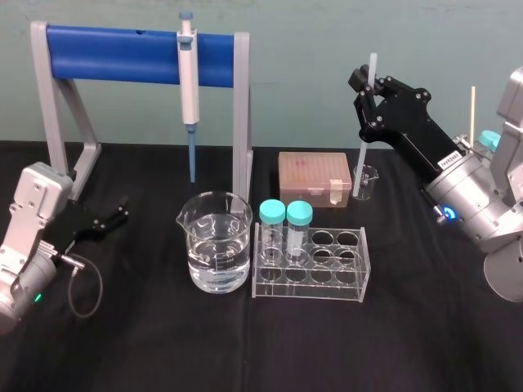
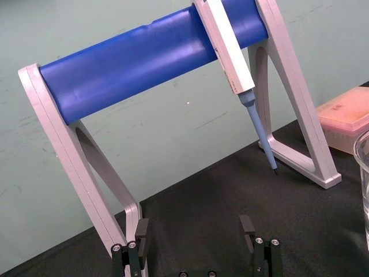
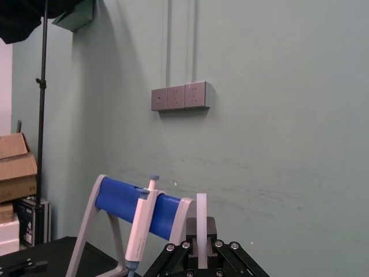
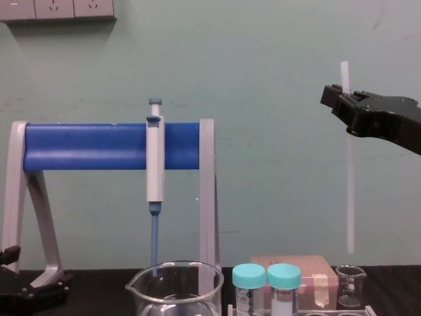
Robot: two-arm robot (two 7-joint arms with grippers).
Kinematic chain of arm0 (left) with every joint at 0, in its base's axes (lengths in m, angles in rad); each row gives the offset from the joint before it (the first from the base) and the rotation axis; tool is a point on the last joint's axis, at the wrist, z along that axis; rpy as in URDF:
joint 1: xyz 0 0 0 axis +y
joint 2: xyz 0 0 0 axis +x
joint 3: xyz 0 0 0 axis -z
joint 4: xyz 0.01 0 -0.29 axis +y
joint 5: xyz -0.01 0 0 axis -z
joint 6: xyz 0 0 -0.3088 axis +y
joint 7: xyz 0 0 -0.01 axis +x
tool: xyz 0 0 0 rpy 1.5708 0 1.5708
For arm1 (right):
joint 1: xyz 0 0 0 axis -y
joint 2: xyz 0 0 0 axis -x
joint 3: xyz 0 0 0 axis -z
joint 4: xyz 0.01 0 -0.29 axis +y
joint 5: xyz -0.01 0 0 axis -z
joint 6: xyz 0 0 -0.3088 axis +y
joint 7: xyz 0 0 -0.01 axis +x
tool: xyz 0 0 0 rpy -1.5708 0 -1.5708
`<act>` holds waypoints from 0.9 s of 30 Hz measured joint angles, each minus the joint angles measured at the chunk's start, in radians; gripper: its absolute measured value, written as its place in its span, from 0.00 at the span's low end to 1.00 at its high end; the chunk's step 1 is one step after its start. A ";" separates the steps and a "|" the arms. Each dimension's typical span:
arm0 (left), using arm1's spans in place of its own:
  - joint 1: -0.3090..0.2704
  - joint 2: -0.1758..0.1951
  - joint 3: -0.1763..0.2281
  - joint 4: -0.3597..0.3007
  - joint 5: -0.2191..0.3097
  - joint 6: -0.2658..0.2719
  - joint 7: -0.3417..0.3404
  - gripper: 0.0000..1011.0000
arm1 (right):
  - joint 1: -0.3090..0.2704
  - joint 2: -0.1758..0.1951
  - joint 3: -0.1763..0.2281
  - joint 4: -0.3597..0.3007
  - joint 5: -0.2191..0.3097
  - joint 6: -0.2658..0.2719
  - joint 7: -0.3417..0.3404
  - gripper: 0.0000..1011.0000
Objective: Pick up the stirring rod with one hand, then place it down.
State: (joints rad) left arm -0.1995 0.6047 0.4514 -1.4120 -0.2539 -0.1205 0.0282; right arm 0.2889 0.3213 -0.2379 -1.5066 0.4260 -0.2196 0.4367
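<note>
Nearest the robot, at about eight o'clock on the black-clothed table (image 1: 245,351), the left gripper (image 1: 121,212) is lying idle, its jaws standing wide apart and gripping nothing. Beyond it, at centre, a large glass beaker of clear water (image 1: 216,245) is sitting just beside a clear acrylic tube rack (image 1: 351,278) carrying two teal-capped tubes (image 1: 272,214).

Farther off, at two o'clock, the black angular right gripper (image 1: 369,88) is pinching the long, thin, white translucent stirring rod (image 4: 350,191) near its top, jaws closed on it. The rod is hanging upright in the air, its lower tip clear of the small glass beaker (image 4: 350,286) below.

Setting it down is looking like the delicate part. With the grip so high, a descent slightly off line could be clipping the small beaker's rim and tipping it toward the pink tip box (image 1: 315,175) just beside it, and the smooth rod could be slipping through the flat jaws.

At twelve o'clock a blue-tipped white pipette (image 1: 188,73) is hanging on a blue-barred grey stand (image 1: 106,53). The cloth is lying flat and matte. Behind, a pale green wall (image 3: 277,115) is carrying a grey socket panel (image 3: 179,95), with cardboard boxes (image 3: 14,164) stacked in a corner.
</note>
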 joint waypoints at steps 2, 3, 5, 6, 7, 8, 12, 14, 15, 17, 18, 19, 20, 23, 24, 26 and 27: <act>0.000 0.000 0.000 0.000 0.000 0.000 0.000 0.99 | 0.000 0.000 0.000 0.000 0.000 0.000 0.000 0.07; 0.000 0.000 0.000 0.000 0.000 0.000 0.000 0.99 | 0.000 0.000 0.000 0.000 0.000 0.000 0.000 0.07; 0.000 0.000 0.000 0.000 0.000 0.000 0.000 0.99 | 0.000 0.000 -0.001 0.001 0.000 0.000 0.000 0.07; 0.000 0.000 0.000 0.000 0.000 0.000 0.000 0.99 | 0.000 0.000 0.000 0.000 0.000 0.000 0.000 0.07; 0.000 0.000 0.000 0.000 0.000 0.000 0.000 0.99 | 0.000 0.000 0.000 0.000 0.000 0.000 0.000 0.07; 0.000 0.000 0.000 0.000 0.000 0.000 0.000 0.99 | -0.001 0.000 0.000 0.000 0.000 0.000 0.000 0.07; 0.000 0.000 0.000 0.000 0.000 0.000 0.000 0.99 | -0.004 0.001 0.001 -0.002 0.001 0.000 -0.001 0.07; 0.000 0.000 0.000 0.000 0.000 0.000 0.000 0.99 | -0.005 0.001 0.001 -0.003 0.002 -0.001 -0.001 0.07; 0.000 0.000 0.000 0.000 0.000 0.000 0.000 0.99 | -0.007 0.001 0.002 -0.004 0.002 -0.001 -0.001 0.07; 0.000 0.000 0.000 0.000 0.000 0.000 0.000 0.99 | -0.008 0.002 0.002 -0.005 0.002 -0.001 -0.001 0.07; 0.000 0.000 0.000 0.000 0.000 0.000 0.000 0.99 | -0.009 0.002 0.002 -0.006 0.003 -0.001 -0.001 0.07; 0.000 0.000 0.000 0.000 0.000 0.000 0.000 0.99 | -0.010 0.003 0.002 -0.007 0.004 0.000 -0.001 0.07; 0.000 0.000 0.000 0.000 0.000 0.000 0.000 0.99 | -0.014 0.004 0.002 -0.010 0.005 0.001 -0.001 0.07; 0.000 0.000 0.000 0.000 0.000 0.000 0.000 0.99 | -0.026 0.008 0.001 -0.016 0.008 0.011 -0.001 0.07; 0.000 0.000 0.000 0.000 0.000 0.000 0.000 0.99 | -0.030 0.009 0.000 -0.018 0.008 0.014 -0.001 0.07; 0.000 0.000 0.000 0.000 0.000 0.000 0.000 0.99 | -0.042 0.012 -0.004 -0.021 0.009 0.026 -0.001 0.07; 0.000 0.000 0.000 0.000 0.000 0.000 0.000 0.99 | -0.046 0.014 -0.006 -0.021 0.010 0.029 -0.001 0.07</act>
State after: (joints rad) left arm -0.1995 0.6047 0.4514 -1.4120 -0.2539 -0.1205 0.0282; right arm 0.2430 0.3349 -0.2442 -1.5279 0.4359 -0.1911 0.4359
